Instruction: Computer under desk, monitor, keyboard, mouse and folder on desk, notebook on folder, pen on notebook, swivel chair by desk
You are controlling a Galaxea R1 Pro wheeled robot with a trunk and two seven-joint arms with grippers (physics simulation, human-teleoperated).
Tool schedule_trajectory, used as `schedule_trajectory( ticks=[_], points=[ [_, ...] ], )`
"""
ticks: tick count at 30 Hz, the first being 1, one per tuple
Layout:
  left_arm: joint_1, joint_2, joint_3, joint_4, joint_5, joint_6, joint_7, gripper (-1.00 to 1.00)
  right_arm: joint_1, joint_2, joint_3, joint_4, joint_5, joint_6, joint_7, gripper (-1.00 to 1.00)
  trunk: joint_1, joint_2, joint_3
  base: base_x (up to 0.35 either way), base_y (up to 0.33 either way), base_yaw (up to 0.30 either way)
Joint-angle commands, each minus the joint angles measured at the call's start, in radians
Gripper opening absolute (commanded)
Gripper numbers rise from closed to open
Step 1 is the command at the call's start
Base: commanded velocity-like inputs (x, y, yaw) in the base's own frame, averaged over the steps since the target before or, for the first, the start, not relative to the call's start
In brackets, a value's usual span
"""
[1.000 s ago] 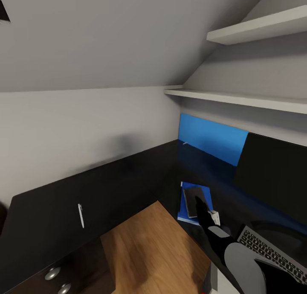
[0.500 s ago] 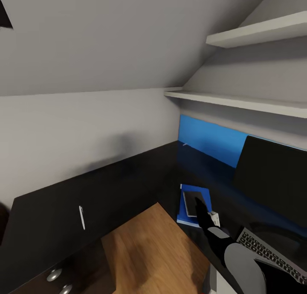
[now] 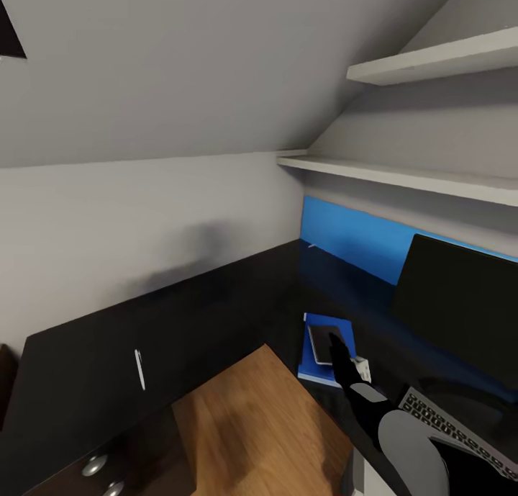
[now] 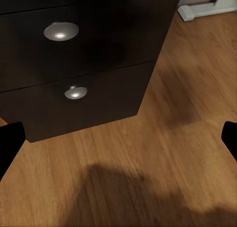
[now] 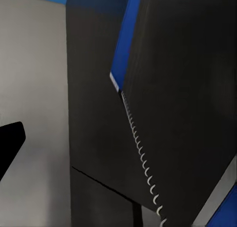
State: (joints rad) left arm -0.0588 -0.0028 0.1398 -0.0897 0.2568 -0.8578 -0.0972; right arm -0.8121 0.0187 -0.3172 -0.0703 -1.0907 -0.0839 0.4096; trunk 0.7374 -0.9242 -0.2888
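On the black desk (image 3: 216, 301), the notebook (image 3: 327, 341) lies on the folder (image 3: 316, 363) under the right gripper (image 3: 338, 348), whose grip I cannot tell; lifting carelessly could drag it askew.

home office nook | sloped ceiling (image 3: 180, 64) | desk (image 3: 216, 301) | monitor (image 3: 460, 316) | shelves (image 3: 403, 168)
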Motion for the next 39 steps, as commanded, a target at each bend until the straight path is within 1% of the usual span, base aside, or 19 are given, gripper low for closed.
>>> schedule_trajectory(
  ticks=[1,16,26,36,39],
  points=[
    [-0.001,0.000,0.007,0.001,0.004,-0.002,-0.010,1.00,-0.001,0.001,-0.008,0.001,0.003,-0.002,0.005,1.00,0.000,-0.001,-0.001,0.000,0.000,0.000],
    [-0.001,0.001,0.007,0.001,0.004,-0.001,-0.010,1.00,-0.001,0.001,-0.008,0.001,0.003,-0.002,0.005,1.00,0.000,-0.001,-0.001,-0.001,0.000,0.000],
    [-0.001,0.001,0.006,0.001,0.004,-0.001,-0.010,1.00,-0.001,0.001,-0.007,0.001,0.003,-0.002,0.005,1.00,0.000,-0.001,-0.001,-0.184,-0.044,0.000],
    [-0.001,0.001,0.006,0.001,0.004,-0.002,-0.010,1.00,-0.001,0.001,-0.006,0.001,0.003,-0.002,0.005,1.00,0.000,-0.001,-0.001,-0.031,-0.006,0.000],
    [-0.001,0.001,0.006,0.001,0.004,-0.002,-0.010,1.00,-0.001,0.001,-0.006,0.001,0.003,-0.002,0.006,1.00,-0.012,0.020,0.008,-0.003,-0.001,0.000]
  ],
)
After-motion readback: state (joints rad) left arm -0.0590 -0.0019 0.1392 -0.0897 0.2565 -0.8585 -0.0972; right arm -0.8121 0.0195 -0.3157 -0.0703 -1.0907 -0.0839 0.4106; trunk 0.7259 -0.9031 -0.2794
